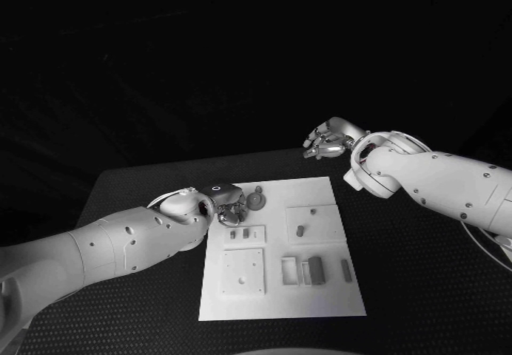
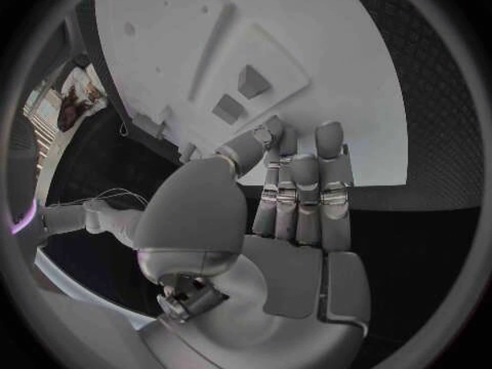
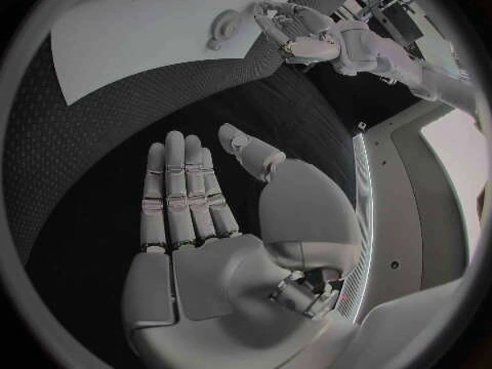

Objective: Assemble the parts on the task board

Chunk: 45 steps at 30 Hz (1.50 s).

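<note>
Two hands, unequal range. Left hand (image 1: 221, 205) hovers over the task board (image 1: 320, 194) near its 10 o'clock corner; fingers curled, nearly closed, most likely holding something. A round part (image 1: 257, 198) lies just beside it toward 3 o'clock; two small upright parts (image 1: 240, 234) sit toward 5 o'clock, long axes running 12-to-6. Right hand (image 1: 326, 140) hangs off the board's 1 o'clock corner, well apart, fingers straight, empty. Left is clearly nearer; likely next pick is the round part.
</note>
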Tool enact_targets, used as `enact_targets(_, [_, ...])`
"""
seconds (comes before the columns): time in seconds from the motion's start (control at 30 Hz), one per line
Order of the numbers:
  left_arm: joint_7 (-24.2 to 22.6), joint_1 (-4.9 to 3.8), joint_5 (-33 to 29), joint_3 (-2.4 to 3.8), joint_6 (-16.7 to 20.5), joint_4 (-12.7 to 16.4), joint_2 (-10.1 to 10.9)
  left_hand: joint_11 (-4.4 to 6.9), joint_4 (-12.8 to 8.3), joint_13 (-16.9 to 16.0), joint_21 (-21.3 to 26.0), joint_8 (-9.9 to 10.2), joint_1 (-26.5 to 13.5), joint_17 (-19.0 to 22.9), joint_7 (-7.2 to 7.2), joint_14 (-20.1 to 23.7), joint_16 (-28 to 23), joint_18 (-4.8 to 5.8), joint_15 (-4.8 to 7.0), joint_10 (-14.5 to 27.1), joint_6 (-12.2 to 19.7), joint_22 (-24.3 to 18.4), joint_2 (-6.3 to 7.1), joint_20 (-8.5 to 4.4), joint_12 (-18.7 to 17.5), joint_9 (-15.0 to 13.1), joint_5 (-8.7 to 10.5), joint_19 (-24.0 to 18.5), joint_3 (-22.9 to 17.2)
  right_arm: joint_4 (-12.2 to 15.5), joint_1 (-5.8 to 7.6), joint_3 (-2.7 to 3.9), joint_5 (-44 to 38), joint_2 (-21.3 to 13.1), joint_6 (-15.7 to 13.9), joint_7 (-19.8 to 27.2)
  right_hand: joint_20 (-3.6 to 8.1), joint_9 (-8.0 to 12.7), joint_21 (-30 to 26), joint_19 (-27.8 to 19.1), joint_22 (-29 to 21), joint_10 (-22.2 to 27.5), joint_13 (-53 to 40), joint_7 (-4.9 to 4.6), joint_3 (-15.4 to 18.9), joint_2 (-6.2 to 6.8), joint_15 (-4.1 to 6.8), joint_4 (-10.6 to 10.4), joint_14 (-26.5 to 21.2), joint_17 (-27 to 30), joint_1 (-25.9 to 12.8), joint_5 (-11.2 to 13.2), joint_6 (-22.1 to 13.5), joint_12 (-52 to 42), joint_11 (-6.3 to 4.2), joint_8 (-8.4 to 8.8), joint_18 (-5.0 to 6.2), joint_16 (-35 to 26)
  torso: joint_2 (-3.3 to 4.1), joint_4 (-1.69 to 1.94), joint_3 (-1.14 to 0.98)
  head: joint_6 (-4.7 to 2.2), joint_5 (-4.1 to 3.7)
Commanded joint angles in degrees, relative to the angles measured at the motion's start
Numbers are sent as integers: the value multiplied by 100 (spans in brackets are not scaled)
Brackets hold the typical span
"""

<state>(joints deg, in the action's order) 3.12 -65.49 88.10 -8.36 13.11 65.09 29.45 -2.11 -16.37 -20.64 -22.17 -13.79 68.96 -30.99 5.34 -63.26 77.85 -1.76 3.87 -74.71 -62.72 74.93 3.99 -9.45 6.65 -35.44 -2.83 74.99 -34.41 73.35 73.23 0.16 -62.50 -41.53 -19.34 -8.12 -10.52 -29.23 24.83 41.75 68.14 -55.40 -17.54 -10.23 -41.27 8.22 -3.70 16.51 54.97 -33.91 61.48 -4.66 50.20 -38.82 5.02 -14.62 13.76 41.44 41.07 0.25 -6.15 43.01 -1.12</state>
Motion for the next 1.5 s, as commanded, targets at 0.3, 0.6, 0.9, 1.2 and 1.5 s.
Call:
enact_targets(0.3, [-80,66,-212,-45,-73,18,21,-15,13,-1,-22,7,-79,-3,60,17,21,-317,20,-1,8,129,-25,-19,-26,15,-36,-17,30,0,-3,2,16,-5,61,55,-23,10,-40,-4,9,-53,9,-13,24,-34,20,1,40,-13,20,29,-41,40,6,-34,-52,-40,-5,1,-6,6,-15])
enact_targets(0.6, [-59,65,-245,-45,-73,5,37,-108,13,9,29,106,-179,18,134,129,-33,-317,-65,205,239,120,90,41,-170,54,-33,-127,172,-1,-3,2,16,-10,53,46,-25,13,-47,-5,12,-50,16,-15,29,-26,19,2,41,-18,16,30,-46,42,7,-33,-52,-50,-4,0,-7,4,-17])
enact_targets(0.9, [15,65,-320,-45,51,-9,49,-157,1,-19,52,343,-148,23,335,153,-36,-370,-115,307,760,115,232,95,-240,150,-32,-130,269,-4,-4,2,16,-13,49,35,-32,26,-80,-27,20,-24,43,-26,33,-7,6,5,21,-32,22,28,-77,58,20,-20,-56,-95,-3,2,-4,1,-21])
enact_targets(1.2, [39,65,-322,-45,66,-5,86,-180,-3,-47,67,506,-143,24,388,159,-27,-404,-137,362,1152,115,275,124,-256,255,-33,-120,361,-7,-6,2,-17,-16,79,17,-39,35,-109,-46,26,4,64,-35,41,17,-6,5,7,-47,22,29,-95,70,34,-14,-62,-130,-4,3,-5,5,-18])
enact_targets(1.5, [36,65,-352,-39,232,23,222,-183,-8,-63,72,533,-103,23,389,154,-19,-415,-139,376,1258,115,315,129,-256,288,-33,-110,385,-14,-16,2,-17,-44,92,46,-43,38,-133,-60,33,32,86,-35,40,19,-16,7,-5,-60,36,28,-93,86,46,-20,-64,-161,-3,0,-3,-3,-27])
